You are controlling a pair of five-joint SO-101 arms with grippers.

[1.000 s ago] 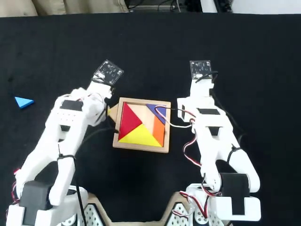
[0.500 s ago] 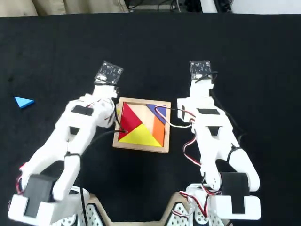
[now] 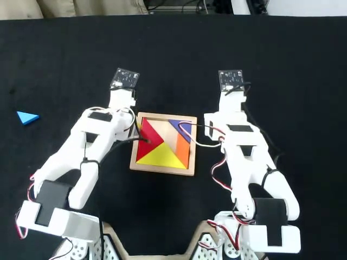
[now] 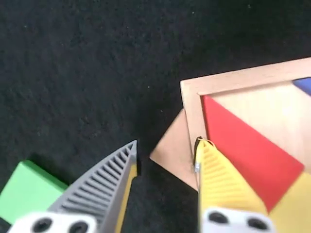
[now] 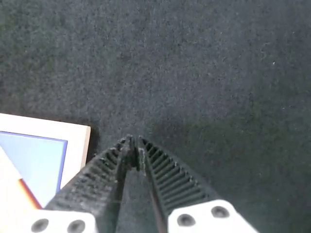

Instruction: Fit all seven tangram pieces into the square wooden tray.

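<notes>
L gripper (image 4: 166,145) swung to tray (image 4: 192,109) corner, straddling tan piece (image 4: 176,148)

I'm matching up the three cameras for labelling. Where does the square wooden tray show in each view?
High view: the wooden tray lies mid-table, between the two arms.
Left wrist view: a corner of its rim shows, and the open left gripper straddles that rim.
Right wrist view: a rim corner shows beside the shut right gripper.
Shared landmark: the blue piece inside the tray.
</notes>
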